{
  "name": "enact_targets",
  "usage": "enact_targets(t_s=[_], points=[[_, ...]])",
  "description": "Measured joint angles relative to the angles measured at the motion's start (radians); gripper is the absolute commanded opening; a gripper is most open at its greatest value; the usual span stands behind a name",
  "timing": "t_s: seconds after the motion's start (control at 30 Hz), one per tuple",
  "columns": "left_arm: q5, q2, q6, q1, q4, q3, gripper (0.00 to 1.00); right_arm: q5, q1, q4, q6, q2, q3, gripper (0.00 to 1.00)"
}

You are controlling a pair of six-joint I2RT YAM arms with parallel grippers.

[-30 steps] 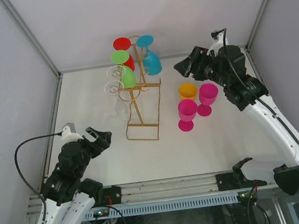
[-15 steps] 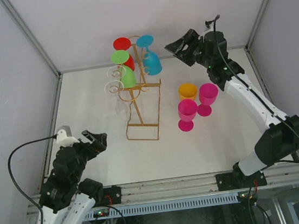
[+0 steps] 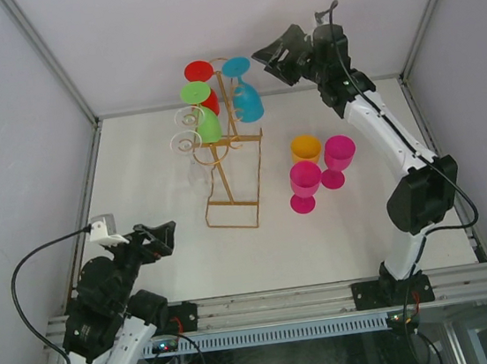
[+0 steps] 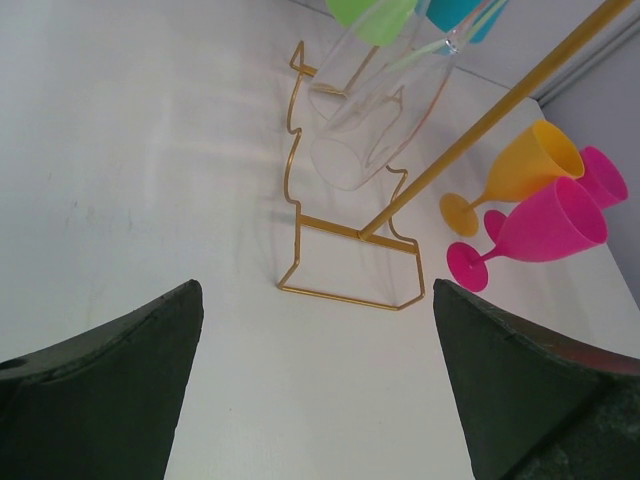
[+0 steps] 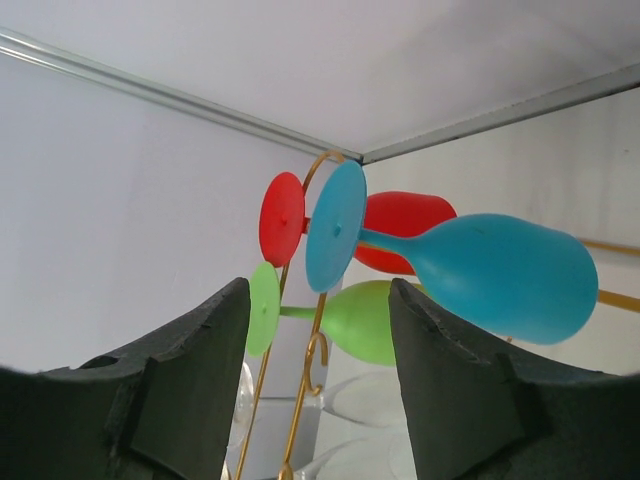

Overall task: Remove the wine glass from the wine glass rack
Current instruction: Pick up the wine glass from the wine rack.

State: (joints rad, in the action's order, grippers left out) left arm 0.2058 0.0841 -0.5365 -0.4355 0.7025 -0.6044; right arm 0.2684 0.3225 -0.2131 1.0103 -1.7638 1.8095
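The gold wire wine glass rack (image 3: 230, 170) stands at the table's back middle; its base also shows in the left wrist view (image 4: 350, 258). A blue glass (image 3: 246, 100), a red glass (image 3: 201, 76), a green glass (image 3: 203, 116) and two clear glasses (image 3: 187, 131) hang on it upside down. My right gripper (image 3: 271, 61) is open, high up, just right of the blue glass (image 5: 490, 275), whose foot lies between its fingers in the right wrist view. My left gripper (image 3: 157, 239) is open and empty, well above the table at the front left.
Two pink glasses (image 3: 304, 185) (image 3: 338, 158) and an orange glass (image 3: 305, 149) stand upright on the table right of the rack. White walls with metal corner posts close in the back and sides.
My right gripper has moved back and swung left towards the blue glass at the rack's top. My left arm has risen a little.
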Motion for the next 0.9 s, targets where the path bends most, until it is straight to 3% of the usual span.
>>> enact_targets(t_s=[0.5,0.9], points=[[-0.078,0.029,0.007,0.000,-0.013,0.002,1.00,0.012,0.001,-0.101,0.001,-0.197,0.233,0.54],[-0.077,0.029,0.007,0.000,-0.013,0.002,1.00,0.045,0.001,-0.148,0.000,-0.233,0.299,0.47]])
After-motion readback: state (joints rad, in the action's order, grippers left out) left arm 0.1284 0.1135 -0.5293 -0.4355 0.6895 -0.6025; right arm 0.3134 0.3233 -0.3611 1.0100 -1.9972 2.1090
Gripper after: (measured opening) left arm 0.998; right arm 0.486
